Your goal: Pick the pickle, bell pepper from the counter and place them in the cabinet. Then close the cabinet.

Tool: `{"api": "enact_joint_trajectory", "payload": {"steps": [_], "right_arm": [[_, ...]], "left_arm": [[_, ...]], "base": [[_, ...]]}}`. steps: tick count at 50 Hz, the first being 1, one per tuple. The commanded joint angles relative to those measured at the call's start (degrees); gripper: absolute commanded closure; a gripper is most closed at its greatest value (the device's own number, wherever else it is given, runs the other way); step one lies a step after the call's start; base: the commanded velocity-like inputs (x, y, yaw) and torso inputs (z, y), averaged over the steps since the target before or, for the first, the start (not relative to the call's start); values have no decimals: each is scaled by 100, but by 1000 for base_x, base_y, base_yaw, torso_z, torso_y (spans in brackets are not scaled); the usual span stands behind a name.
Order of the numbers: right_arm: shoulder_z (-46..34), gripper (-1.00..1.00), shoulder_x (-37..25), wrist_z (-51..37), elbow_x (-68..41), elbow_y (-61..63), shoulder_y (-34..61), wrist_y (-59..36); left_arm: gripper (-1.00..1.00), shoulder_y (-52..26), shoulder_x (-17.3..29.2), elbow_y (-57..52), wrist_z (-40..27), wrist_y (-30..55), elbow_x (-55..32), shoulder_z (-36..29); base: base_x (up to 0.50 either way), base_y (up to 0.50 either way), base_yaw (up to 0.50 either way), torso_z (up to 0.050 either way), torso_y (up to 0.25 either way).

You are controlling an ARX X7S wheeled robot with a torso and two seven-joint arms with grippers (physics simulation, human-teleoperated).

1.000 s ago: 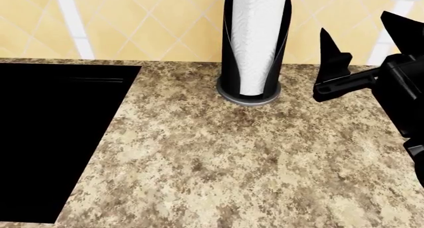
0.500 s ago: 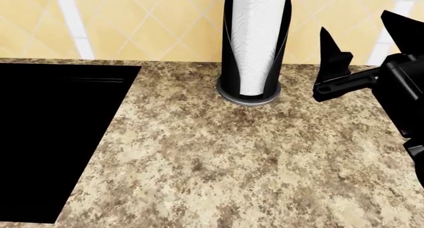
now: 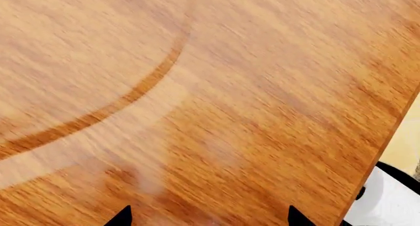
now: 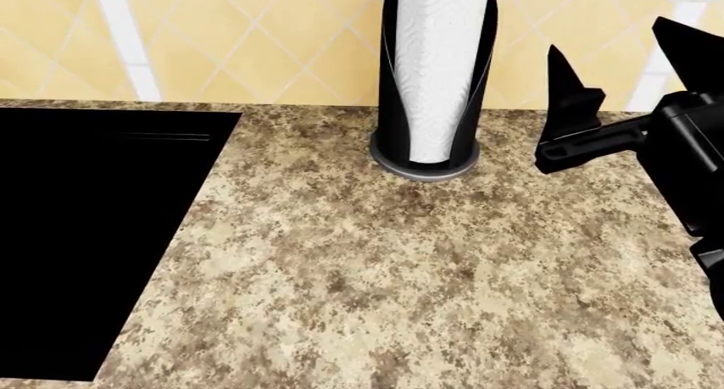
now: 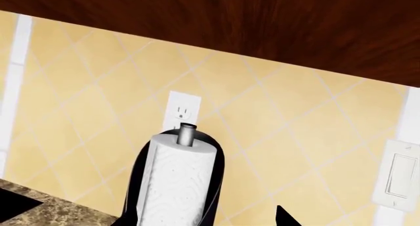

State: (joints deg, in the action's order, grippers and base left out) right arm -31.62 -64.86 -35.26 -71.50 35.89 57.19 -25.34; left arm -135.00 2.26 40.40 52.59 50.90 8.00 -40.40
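The counter (image 4: 374, 270) fills the near part of the head view, speckled granite with no pickle or pepper showing on it in any view. At its left sits one black sink (image 4: 80, 236). At the right edge, the right gripper (image 4: 622, 58) hangs above the counter, fingers spread wide apart with nothing between them. Just left of it, at the back of the counter, stands one paper-towel roll (image 4: 436, 75) in a black holder, apart from the gripper. Behind is a yellow tiled wall (image 5: 85, 88) with one outlet (image 5: 182, 111) and one switch (image 5: 400, 179). The left gripper (image 3: 206, 218) shows only two fingertips, set apart and empty, facing a wooden cabinet panel (image 3: 196, 98). From half a second ago the head view is almost unchanged; the right gripper's finger sits a touch further right.
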Motion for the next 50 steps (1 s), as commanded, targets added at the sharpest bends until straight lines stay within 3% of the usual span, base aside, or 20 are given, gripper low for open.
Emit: {"api": "enact_joint_trajectory", "payload": {"steps": [1, 24, 43, 50], "right_arm": [[39, -100, -27, -77, -85, 84, 52, -24], [81, -100, -23, -22, -65, 34, 16, 27], [139, -100, -93, -23, -69, 61, -100, 126], [150, -100, -111, 2, -20, 45, -180, 193]], "left_arm": [[-100, 0, -226, 1121, 567, 828, -1210, -262], [-100, 0, -226, 1121, 567, 828, -1210, -262], [-100, 0, -226, 1121, 567, 828, -1210, -262], [-100, 0, -226, 1121, 567, 828, -1210, -262]], "base": [[12, -3, -5, 0, 0], [4, -1, -2, 0, 0], [7, -3, -6, 0, -94], [0, -1, -1, 0, 229]]}}
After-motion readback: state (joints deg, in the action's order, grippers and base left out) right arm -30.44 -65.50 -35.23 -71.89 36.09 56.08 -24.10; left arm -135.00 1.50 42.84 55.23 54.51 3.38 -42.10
